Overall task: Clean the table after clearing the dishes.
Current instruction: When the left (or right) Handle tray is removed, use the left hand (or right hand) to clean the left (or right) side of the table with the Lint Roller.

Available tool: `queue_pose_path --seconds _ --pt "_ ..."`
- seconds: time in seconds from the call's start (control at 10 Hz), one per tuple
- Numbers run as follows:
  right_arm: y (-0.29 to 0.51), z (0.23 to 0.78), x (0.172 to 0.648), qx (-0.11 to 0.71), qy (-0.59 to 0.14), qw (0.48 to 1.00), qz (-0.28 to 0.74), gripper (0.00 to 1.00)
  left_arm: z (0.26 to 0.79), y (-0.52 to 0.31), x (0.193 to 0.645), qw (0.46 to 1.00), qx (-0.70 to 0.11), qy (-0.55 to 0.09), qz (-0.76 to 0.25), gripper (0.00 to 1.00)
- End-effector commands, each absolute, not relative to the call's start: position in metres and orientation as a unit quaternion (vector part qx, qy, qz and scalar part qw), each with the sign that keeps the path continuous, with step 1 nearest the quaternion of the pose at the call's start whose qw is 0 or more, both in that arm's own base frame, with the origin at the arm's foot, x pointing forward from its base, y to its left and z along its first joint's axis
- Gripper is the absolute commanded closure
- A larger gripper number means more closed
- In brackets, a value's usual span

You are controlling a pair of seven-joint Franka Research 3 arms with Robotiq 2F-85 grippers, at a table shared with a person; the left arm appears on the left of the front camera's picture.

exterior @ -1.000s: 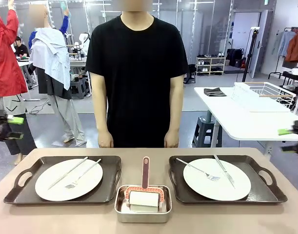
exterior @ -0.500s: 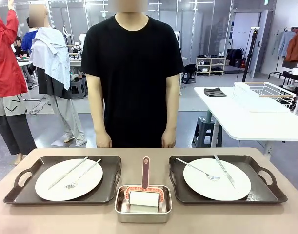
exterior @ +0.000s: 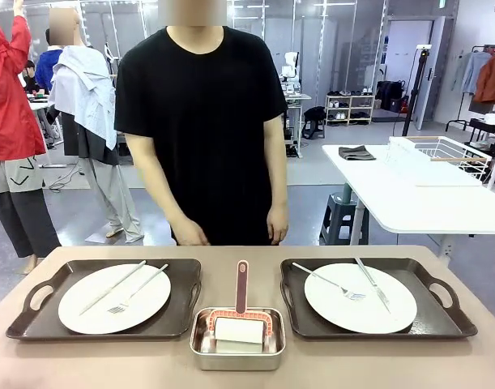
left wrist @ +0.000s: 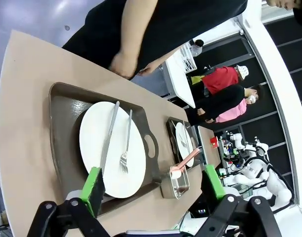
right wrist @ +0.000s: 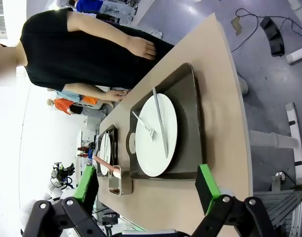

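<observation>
Table (exterior: 93,365), left to right: the left gripper (left wrist: 151,175), fingers spread wide and empty, hangs over the end left of the tin (exterior: 200,355). Left of the tin, the left plate (exterior: 142,312) lies on a tray (exterior: 28,320), carrying a knife (exterior: 111,288) and fork (exterior: 138,293). Right of the tin, the right plate (exterior: 352,320) lies likewise. The right gripper (right wrist: 147,181) hangs beyond, wide and empty.

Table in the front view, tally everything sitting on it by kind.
Trays: 2
Plates: 2
Knives: 2
Forks: 2
Steel tin: 1
Roller: 1
Total: 10
</observation>
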State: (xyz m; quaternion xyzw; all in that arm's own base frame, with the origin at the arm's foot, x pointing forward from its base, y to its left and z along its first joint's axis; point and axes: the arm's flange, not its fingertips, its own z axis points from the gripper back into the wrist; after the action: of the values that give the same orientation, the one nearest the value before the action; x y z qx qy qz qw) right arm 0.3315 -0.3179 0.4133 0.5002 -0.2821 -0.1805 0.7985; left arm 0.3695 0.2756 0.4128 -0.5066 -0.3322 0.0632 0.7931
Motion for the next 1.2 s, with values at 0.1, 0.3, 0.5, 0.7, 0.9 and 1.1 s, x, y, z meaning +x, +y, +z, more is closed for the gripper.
queue_pose_path --seconds 0.1,0.3,0.5,0.7,0.9,1.1 --pt "-0.3211 0.4135 0.3282 0.501 -0.285 0.797 -0.183 0.0 0.4151 0.28 0.3706 0.794 -0.505 -0.332 0.061 0.0" --pt "-0.3211 0.4135 0.3282 0.501 -0.285 0.797 -0.183 0.0 0.4151 0.28 0.3706 0.794 -0.505 -0.332 0.061 0.0" --pt "-0.3211 0.4135 0.3282 0.501 -0.285 0.797 -0.183 0.0 0.4151 0.28 0.3706 0.794 -0.505 -0.332 0.061 0.0" --pt "-0.3211 0.4135 0.3282 0.501 -0.285 0.797 -0.183 0.0 0.4151 0.28 0.3706 0.794 -0.505 -0.332 0.061 0.0" --pt "-0.3211 0.4135 0.3282 0.501 -0.285 0.797 -0.183 0.0 0.4151 0.28 0.3706 0.794 -0.505 -0.332 0.061 0.0" --pt "-0.3211 0.4135 0.3282 0.501 -0.285 0.797 -0.183 0.0 0.4151 0.28 0.3706 0.794 -0.505 -0.332 0.061 0.0"
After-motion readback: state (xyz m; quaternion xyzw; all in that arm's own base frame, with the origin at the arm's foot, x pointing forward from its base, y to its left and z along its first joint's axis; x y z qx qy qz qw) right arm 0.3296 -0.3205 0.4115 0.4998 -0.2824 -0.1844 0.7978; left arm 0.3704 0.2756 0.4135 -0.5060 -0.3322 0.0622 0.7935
